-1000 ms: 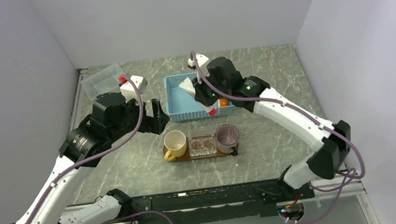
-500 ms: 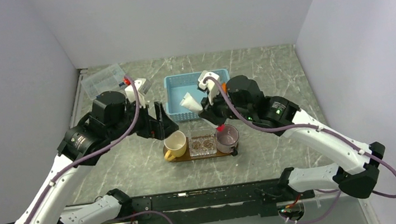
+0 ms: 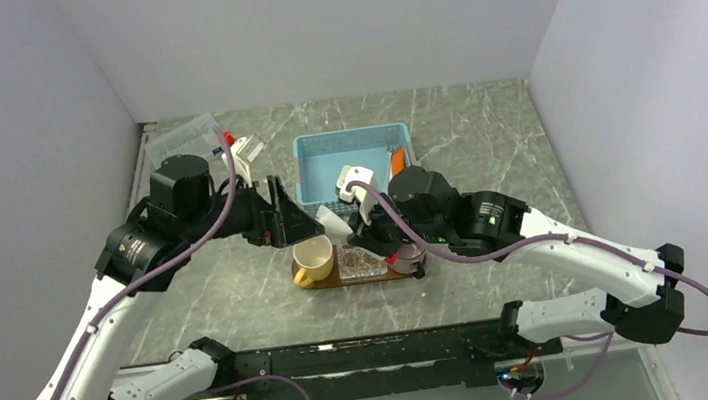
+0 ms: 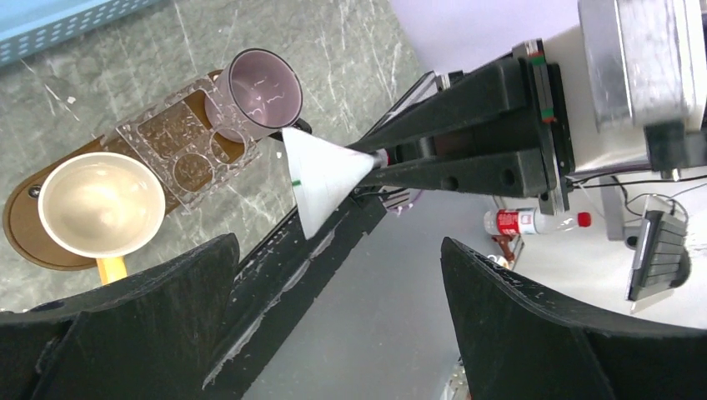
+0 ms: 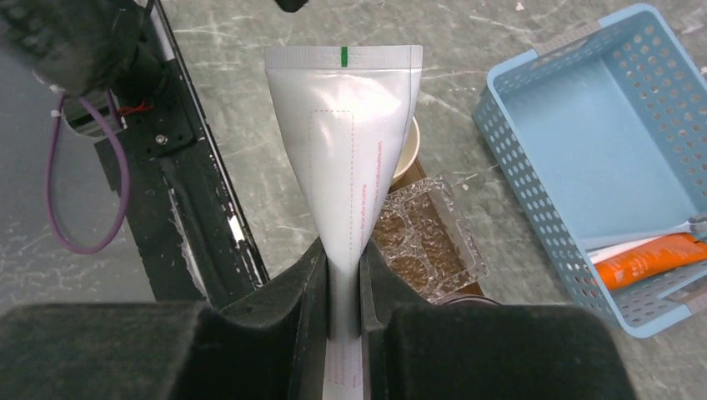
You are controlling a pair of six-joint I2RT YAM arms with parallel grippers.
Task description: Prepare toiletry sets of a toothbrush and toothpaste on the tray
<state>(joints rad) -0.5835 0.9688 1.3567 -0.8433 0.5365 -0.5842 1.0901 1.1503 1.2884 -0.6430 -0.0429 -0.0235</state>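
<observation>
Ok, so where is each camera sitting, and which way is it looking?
Top view: high behind the arms, looking down at the grey marbled table; both arms, left claw and right claw show.
Left wrist view: on the left arm, looking between its open black fingers at the white toothpaste tube; cream mug on the dark brown wooden tray.
Right wrist view: on the right arm, looking down that tube pinched in its claw; light-blue mesh basket at right.
Shared: both wrist views show the tube and the clear square holder.
</observation>
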